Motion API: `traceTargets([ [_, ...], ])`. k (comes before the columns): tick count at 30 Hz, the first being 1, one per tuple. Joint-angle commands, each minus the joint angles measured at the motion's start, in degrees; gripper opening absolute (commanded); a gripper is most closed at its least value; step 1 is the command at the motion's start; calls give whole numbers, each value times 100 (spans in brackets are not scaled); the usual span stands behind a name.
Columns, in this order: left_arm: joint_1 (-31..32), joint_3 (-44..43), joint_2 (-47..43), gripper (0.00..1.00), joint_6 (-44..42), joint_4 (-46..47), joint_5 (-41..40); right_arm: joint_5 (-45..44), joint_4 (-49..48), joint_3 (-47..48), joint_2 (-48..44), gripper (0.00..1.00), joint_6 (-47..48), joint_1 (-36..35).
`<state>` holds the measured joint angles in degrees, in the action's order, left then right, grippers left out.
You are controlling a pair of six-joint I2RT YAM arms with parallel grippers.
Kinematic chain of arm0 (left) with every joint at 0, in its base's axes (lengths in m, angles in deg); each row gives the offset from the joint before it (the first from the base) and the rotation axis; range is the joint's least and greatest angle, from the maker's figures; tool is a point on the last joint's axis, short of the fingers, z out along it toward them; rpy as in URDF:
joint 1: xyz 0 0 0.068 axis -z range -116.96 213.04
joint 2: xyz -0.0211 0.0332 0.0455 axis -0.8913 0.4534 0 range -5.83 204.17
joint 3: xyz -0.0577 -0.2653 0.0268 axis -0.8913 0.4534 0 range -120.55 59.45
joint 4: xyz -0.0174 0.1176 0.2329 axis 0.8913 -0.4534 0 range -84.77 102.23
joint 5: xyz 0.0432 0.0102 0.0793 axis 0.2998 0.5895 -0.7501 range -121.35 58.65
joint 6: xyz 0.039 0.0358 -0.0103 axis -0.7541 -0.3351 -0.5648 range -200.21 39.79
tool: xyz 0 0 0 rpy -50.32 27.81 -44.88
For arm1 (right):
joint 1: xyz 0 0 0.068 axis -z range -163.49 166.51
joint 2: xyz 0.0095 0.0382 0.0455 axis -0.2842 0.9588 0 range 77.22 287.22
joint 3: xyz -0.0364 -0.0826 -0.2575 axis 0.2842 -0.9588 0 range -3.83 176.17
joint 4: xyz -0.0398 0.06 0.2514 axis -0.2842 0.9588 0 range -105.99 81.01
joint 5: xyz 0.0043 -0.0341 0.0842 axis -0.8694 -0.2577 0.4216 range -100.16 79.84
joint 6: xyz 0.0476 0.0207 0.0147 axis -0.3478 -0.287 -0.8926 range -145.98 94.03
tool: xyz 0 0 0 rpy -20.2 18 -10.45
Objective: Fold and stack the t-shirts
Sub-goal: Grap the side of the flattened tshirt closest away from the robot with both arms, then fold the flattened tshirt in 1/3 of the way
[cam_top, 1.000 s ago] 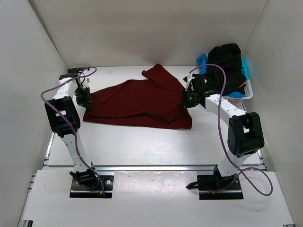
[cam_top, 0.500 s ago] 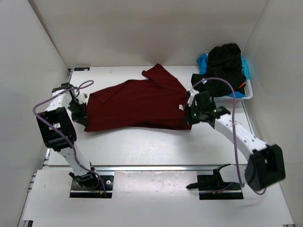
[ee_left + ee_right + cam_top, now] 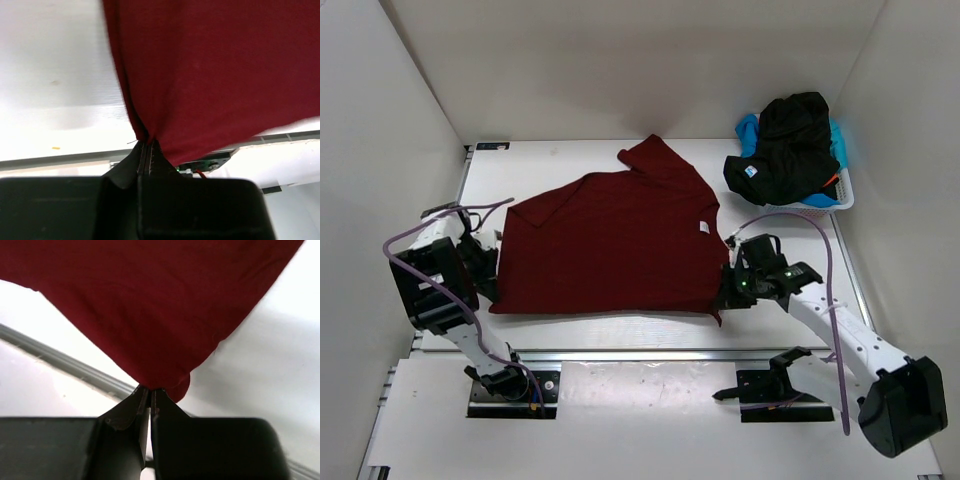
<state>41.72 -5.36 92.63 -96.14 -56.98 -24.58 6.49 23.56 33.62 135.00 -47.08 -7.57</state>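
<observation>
A dark red t-shirt (image 3: 610, 245) is stretched across the table between my two grippers. My left gripper (image 3: 492, 292) is shut on its near-left corner; in the left wrist view the cloth (image 3: 210, 75) is pinched between the closed fingertips (image 3: 146, 150). My right gripper (image 3: 724, 296) is shut on its near-right corner; in the right wrist view the cloth (image 3: 150, 305) hangs from the closed fingertips (image 3: 149, 392). A black t-shirt (image 3: 788, 145) lies heaped over a light blue one (image 3: 748, 130) in the basket at the back right.
The white lattice basket (image 3: 840, 195) stands at the table's back right, with a bit of orange cloth (image 3: 832, 181) at its rim. The table's near edge rail (image 3: 630, 352) runs just below the shirt's hem. White walls close in on three sides.
Both grippers have pulled the dark red shirt toward the near edge of the table. The shirt has spread out flatter and wider; the right arm has swung down and outward.
</observation>
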Motion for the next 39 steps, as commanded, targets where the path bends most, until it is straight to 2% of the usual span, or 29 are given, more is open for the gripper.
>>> traceTargets([
  [1,-205,-285,-283,0,-271,-154,-211,199,368,8,-389,0,-201,262],
  [4,-188,-207,-318,0,-323,-233,-202,356,466,-105,-688,0,-219,482],
  [7,13,-75,-257,0,-271,-110,-62,541,99,-273,-610,1,-245,544],
  [11,67,-320,146,0,-43,-67,158,551,-631,68,213,0,-61,623],
  [14,102,-811,490,0,98,-23,193,524,-1079,516,951,0,229,789],
  [22,356,-1858,1325,0,449,-31,457,191,-1213,1941,2728,0,1143,1098],
  [32,445,-2667,2081,0,591,-5,466,208,-1459,2705,4012,0,1442,1273],
  [39,480,-3089,2178,0,599,-22,483,190,-1468,2864,4153,0,1416,1485],
])
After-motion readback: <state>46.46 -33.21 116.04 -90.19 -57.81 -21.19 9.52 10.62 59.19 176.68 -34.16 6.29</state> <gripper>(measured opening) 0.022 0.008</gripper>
